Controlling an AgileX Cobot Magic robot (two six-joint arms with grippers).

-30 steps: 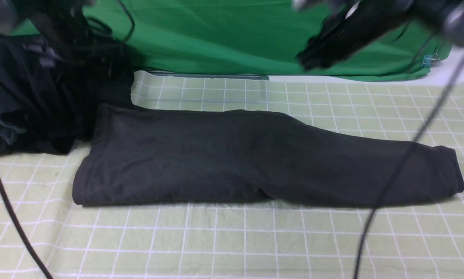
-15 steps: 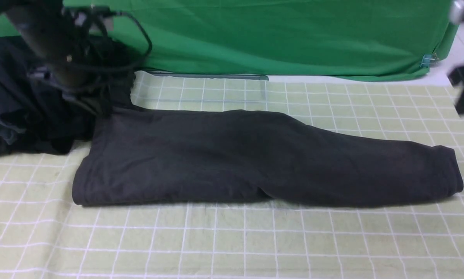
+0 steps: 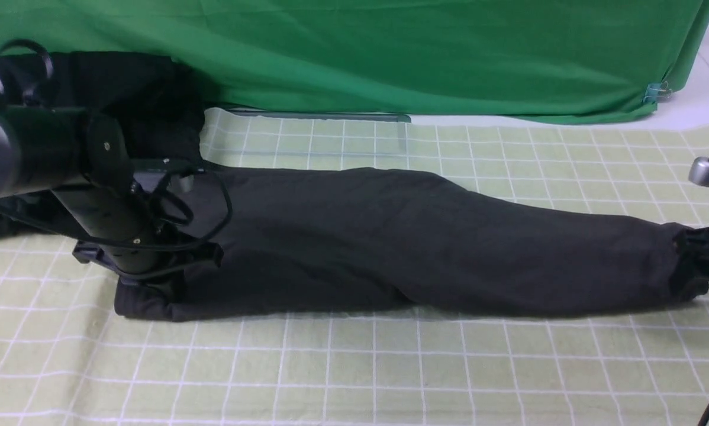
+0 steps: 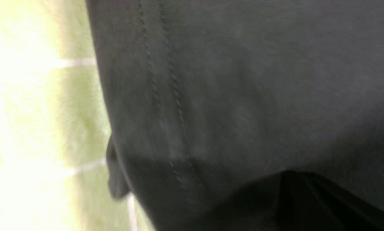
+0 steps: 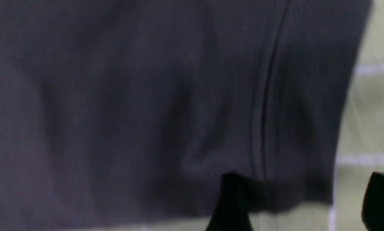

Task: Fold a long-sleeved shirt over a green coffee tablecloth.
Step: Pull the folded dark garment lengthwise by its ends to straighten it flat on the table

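The long-sleeved shirt (image 3: 390,236) lies as a folded band, left to right across the middle of the green coffee tablecloth (image 3: 390,367) on the desk. In the front view the left tool (image 3: 150,278) presses at the shirt's left end. Its wrist view shows stitched hem beside bare tablecloth, and its fingers are shut on the shirt. The right wrist view shows the right tool (image 5: 305,202) spread, its fingers (image 5: 230,205) astride the shirt's edge.

Bare tablecloth (image 3: 354,367) in front offers passage; dark clothing heap (image 3: 123,77) seemingly blocks far left.
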